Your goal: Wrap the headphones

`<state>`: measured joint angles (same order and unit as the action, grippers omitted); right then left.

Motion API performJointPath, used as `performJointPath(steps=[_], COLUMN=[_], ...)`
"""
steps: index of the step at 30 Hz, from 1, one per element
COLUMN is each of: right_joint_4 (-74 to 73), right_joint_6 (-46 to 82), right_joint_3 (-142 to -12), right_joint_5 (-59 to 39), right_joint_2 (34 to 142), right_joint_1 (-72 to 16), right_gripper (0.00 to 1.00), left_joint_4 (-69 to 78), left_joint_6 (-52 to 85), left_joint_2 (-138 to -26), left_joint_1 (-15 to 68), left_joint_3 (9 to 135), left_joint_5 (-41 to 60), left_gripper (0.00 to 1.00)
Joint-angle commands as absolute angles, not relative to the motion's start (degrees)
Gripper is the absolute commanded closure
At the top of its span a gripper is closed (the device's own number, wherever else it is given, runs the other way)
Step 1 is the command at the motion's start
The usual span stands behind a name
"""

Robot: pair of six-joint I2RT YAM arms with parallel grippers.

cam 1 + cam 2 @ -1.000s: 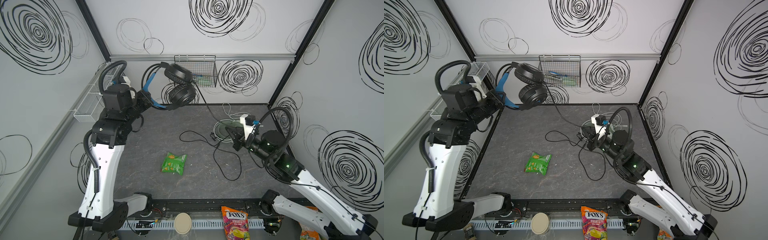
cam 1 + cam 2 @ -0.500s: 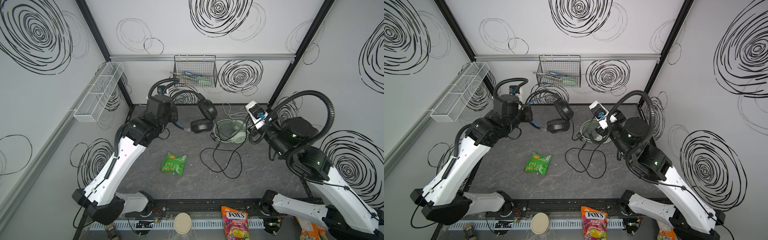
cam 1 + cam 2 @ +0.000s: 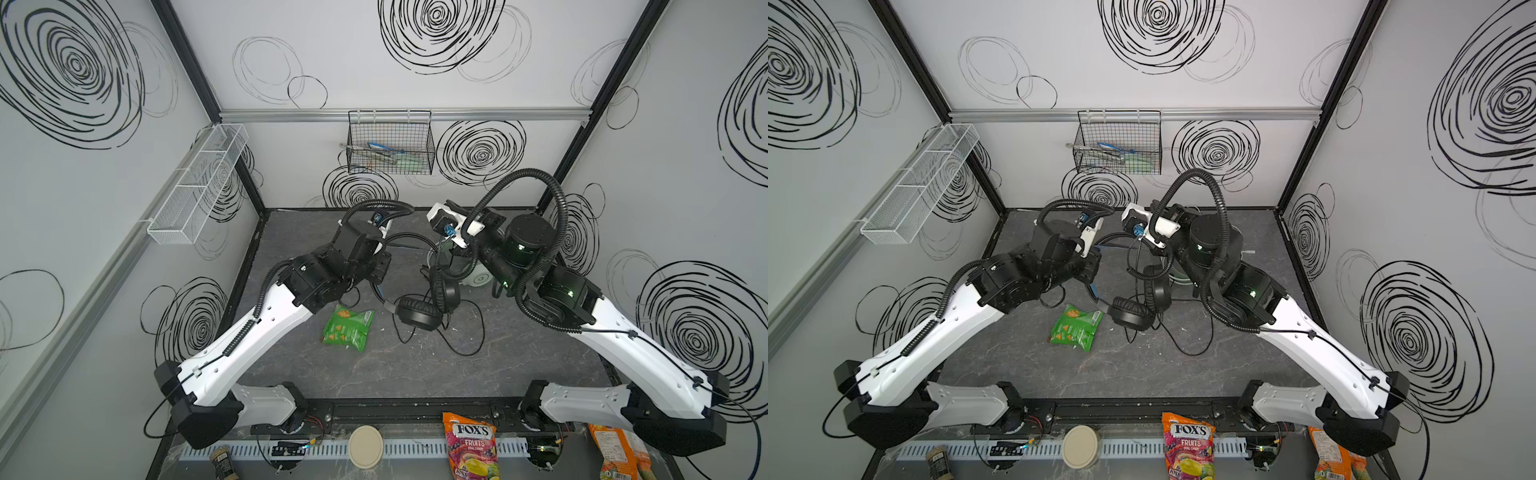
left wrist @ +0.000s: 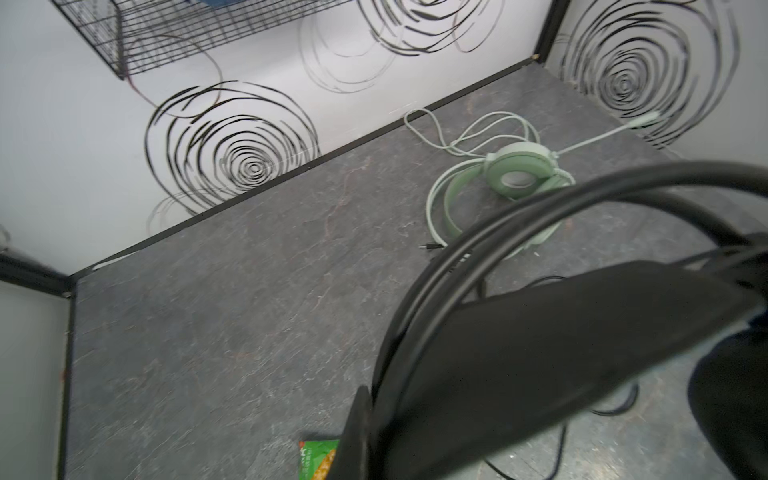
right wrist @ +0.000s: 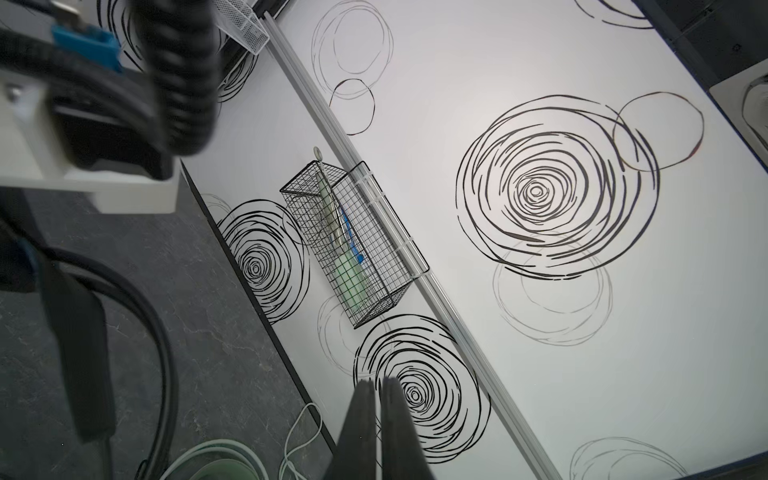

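Dark marbled flooring (image 3: 415,374) carries a green snack packet (image 3: 347,328); just right of it are the black headphones (image 3: 415,318), their headband clenched in the left gripper (image 3: 379,272) just behind the packet. Farther right and back lie the mint headphones (image 4: 515,170); the right gripper (image 5: 376,411) has its fingers pressed together

text: FOX'S FRUITS | on: candy bag (image 3: 471,446) (image 3: 1190,446) | where: front edge, both top views | rest: too small to read

The black headphones (image 3: 417,318) have come down from high up but still hang above the table (image 3: 374,376)
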<state>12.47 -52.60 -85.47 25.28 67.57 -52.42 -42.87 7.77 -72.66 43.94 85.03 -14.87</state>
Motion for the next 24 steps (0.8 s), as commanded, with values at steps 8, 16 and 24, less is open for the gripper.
performJointPath(steps=[8, 16, 24], right_joint_4=[9.22, 6.85, -0.11], right_joint_6=[-41.67, -34.99, -25.01], right_joint_3=[-85.29, -84.66, -79.69], right_joint_5=[17.83, 12.62, 8.48], right_joint_2=[65.57, 65.64, 63.56], right_joint_1=[-44.37, -42.45, -39.99], right_gripper=[0.93, 0.74, 0.60], left_joint_4=[-26.89, -24.20, -22.62], left_joint_6=[9.85, 13.82, 18.60], left_joint_2=[-64.49, -64.73, -65.33], left_joint_1=[45.31, 46.83, 46.88], left_joint_3=[82.35, 85.47, 89.56], left_joint_5=[4.75, 9.39, 10.28], left_gripper=[1.00, 1.00, 1.00])
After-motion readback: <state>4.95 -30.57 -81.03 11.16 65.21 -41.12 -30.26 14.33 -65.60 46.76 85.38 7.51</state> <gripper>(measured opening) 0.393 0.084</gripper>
